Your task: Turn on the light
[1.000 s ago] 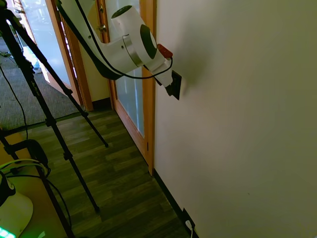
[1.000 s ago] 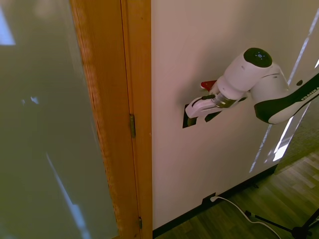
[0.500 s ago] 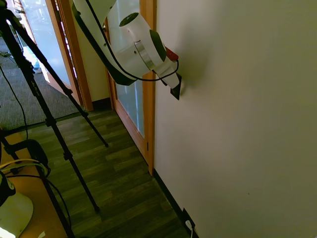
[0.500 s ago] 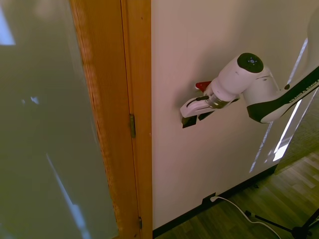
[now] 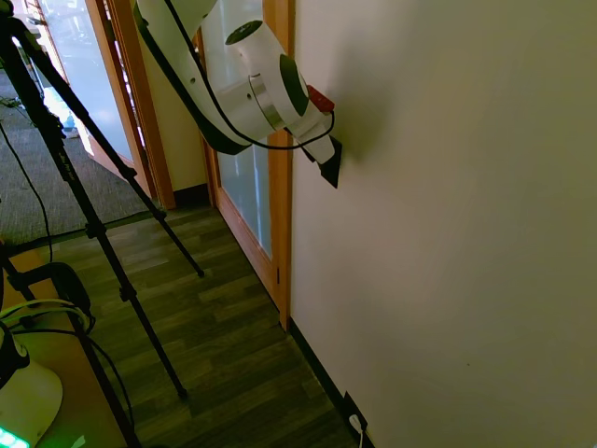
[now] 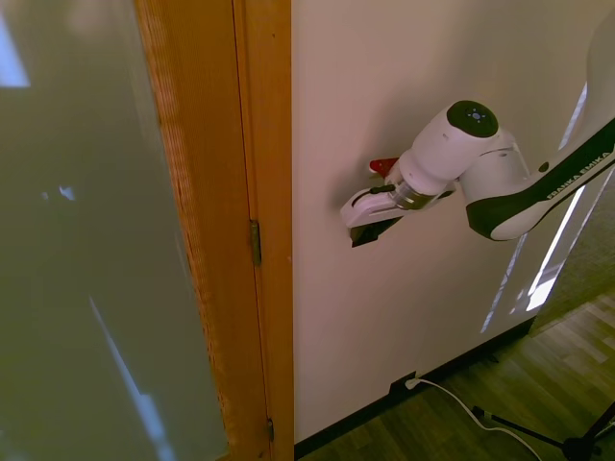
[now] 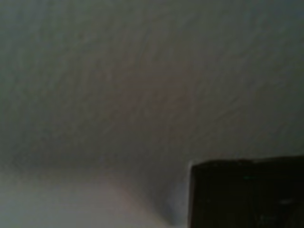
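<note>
Switch right against gripper

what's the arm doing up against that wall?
The white arm has its gripper pressed up to the small black switch plate on the cream wall, beside the wooden door frame. Most of the plate is hidden behind the gripper, so contact with the switch itself can't be confirmed. The wrist view shows only blurred wall and a corner of the black plate. No lamp is in view, so whether the light is on can't be told.
</note>
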Action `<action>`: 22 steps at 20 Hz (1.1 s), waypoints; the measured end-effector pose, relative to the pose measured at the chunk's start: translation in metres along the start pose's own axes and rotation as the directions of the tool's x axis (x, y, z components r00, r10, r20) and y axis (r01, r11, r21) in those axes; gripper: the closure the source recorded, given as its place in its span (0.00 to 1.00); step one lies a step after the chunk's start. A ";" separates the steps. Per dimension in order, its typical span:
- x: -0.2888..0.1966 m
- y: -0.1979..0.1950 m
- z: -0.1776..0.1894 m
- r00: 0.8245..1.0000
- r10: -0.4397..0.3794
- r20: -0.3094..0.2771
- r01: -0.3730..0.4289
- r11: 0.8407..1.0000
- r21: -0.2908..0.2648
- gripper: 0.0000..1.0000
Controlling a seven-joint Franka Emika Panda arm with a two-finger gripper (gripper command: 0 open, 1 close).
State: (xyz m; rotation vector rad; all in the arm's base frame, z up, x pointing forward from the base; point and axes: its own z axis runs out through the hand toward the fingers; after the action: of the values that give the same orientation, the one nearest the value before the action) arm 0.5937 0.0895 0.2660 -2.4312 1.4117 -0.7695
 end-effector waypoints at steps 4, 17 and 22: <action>0.006 0.000 0.001 1.000 0.004 0.007 -0.004 1.000 -0.014 1.00; 0.016 -0.002 -0.004 1.000 0.010 0.012 -0.009 0.999 -0.051 1.00; 0.023 -0.011 -0.046 0.999 0.026 -0.032 -0.026 1.000 -0.004 1.00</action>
State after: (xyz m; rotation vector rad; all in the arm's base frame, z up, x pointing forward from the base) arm 0.5856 0.0784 0.3167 -2.4090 1.4556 -0.8038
